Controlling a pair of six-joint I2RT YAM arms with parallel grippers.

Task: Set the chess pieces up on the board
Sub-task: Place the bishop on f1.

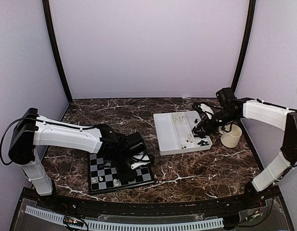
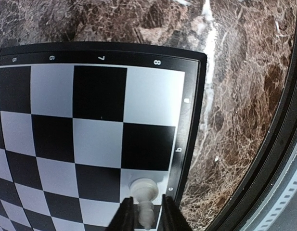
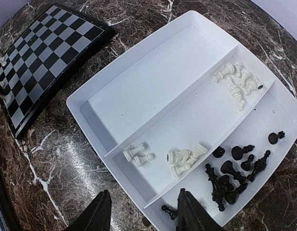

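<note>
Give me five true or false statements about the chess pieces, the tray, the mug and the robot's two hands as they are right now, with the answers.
1. The black pieces lie in the tray. True.
2. The mug stands on the board. False: it stands on the table, right of the tray.
3. The right hand is open over the tray's near edge and holds nothing. True.
4. White and black pieces are mixed in one compartment. False: the white pieces lie in their own compartment, next to the black ones.
5. The left hand has its fingers on either side of a white piece standing at the board's edge. True.
</note>
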